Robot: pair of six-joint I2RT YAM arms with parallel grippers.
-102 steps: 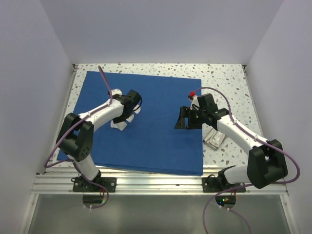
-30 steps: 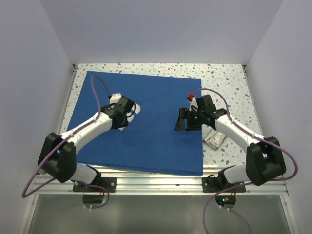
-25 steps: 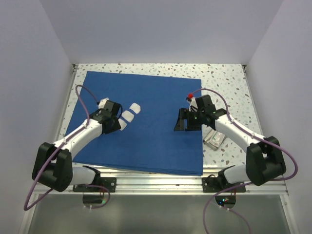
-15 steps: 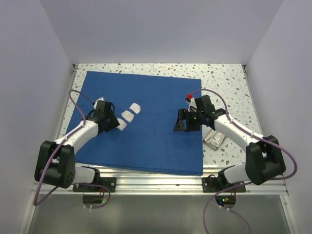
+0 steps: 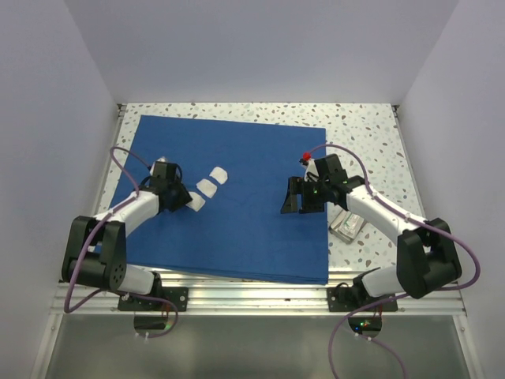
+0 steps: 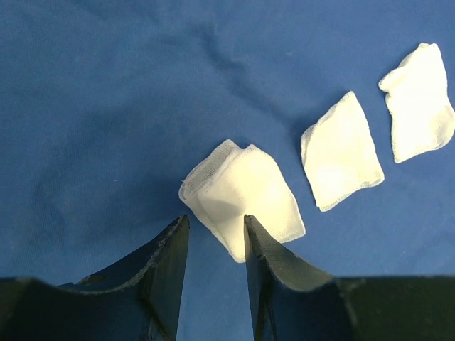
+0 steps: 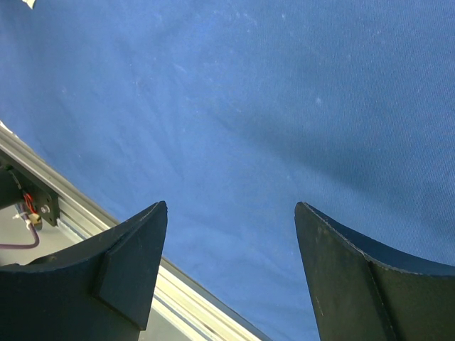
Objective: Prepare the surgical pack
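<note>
Spread flat on speckled worktop (image 5: 363, 126): large royal-blue cloth drape (image 5: 252, 158). Lying on it in a diagonal row, three white gauze squares (image 6: 341, 153), the nearest right at the tips of left gripper (image 6: 215, 226), narrowly parted and empty. Right gripper (image 7: 229, 213) splayed wide, empty, over bare drape. Small silver rectangular tray (image 5: 347, 227) just off drape's right edge.

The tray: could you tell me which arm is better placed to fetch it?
Probably right: the right gripper, open and empty, hovers near the tray; the left gripper sits by the gauze across the drape.

Looks down from above and behind; peers close from both wrists onto the shared drape (image 5: 245, 229), apparently obliquely at right.
</note>
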